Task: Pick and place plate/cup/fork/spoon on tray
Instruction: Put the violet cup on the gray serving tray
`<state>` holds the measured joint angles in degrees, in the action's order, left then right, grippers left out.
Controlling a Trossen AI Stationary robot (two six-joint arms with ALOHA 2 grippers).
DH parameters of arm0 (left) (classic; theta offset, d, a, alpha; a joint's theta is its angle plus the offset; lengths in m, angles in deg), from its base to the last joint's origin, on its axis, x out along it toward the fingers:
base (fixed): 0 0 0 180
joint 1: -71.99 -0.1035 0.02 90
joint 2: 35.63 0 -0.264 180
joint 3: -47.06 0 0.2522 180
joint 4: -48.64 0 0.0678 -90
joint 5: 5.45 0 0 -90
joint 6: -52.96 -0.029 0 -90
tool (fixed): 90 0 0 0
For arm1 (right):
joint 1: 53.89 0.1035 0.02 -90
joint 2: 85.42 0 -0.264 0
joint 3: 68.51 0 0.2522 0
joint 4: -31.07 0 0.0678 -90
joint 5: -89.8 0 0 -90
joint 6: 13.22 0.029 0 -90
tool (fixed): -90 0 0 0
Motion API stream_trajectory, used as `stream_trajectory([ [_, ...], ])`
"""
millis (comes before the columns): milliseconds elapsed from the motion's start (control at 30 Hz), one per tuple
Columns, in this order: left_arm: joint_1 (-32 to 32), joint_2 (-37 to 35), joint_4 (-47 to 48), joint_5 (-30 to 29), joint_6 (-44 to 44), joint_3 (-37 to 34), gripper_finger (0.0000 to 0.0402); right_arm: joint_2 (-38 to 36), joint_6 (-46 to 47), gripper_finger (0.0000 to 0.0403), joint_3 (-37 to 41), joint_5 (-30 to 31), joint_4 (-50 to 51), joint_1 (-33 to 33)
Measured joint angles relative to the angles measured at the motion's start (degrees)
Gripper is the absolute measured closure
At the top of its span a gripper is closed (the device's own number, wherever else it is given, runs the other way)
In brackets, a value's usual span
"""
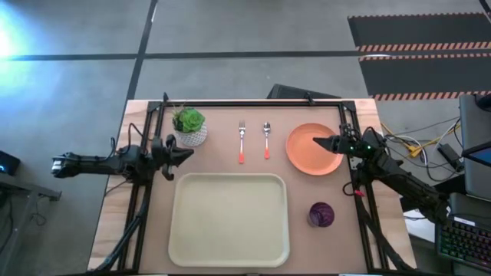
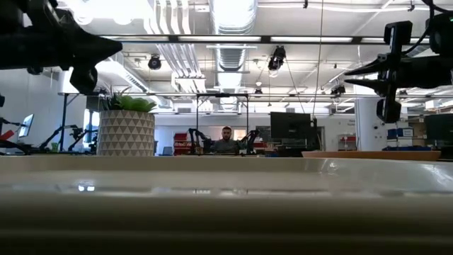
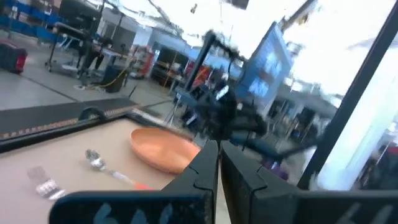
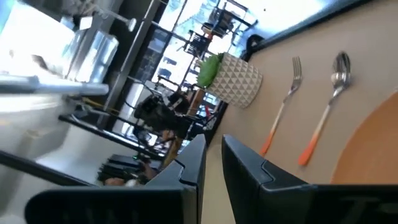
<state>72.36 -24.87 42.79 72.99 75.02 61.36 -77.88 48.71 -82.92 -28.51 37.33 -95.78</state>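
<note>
The cream tray (image 1: 229, 218) lies at the table's near middle. The orange plate (image 1: 314, 149) lies flat at the far right, and the purple cup (image 1: 321, 215) stands near of it, right of the tray. The fork (image 1: 242, 142) and spoon (image 1: 267, 140) lie side by side beyond the tray, handles toward it. My left gripper (image 1: 188, 153) is shut and empty, raised by the tray's far left corner. My right gripper (image 1: 316, 141) is shut and empty, raised above the plate's middle; the low view shows my right gripper (image 2: 350, 78) well above the plate (image 2: 368, 154).
A white pot with a green plant (image 1: 189, 126) stands at the far left, just beyond my left gripper. A black frame (image 1: 253, 103) runs along the table's far edge and sides. A person sits in the room behind (image 2: 226, 142).
</note>
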Motion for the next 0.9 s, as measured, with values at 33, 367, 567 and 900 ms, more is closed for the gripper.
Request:
stream_trajectory([
  [33,0.0,0.1,0.2,0.0,0.1,0.3,0.0402,0.0,-1.4,0.0360,0.0,0.0,-1.1,0.0],
  [367,0.0,4.7,0.7,0.0,-4.2,12.0,0.0401,0.3,-3.9,0.0360,-2.8,4.5,-17.5,0.0],
  [567,0.0,9.5,4.4,1.8,-5.0,19.6,0.0358,3.6,-11.3,0.0344,-14.6,3.9,-8.2,0.0],
  [900,0.0,15.8,13.0,2.7,-10.9,30.5,0.0275,17.2,-32.2,0.0273,-45.6,2.8,28.2,0.0],
])
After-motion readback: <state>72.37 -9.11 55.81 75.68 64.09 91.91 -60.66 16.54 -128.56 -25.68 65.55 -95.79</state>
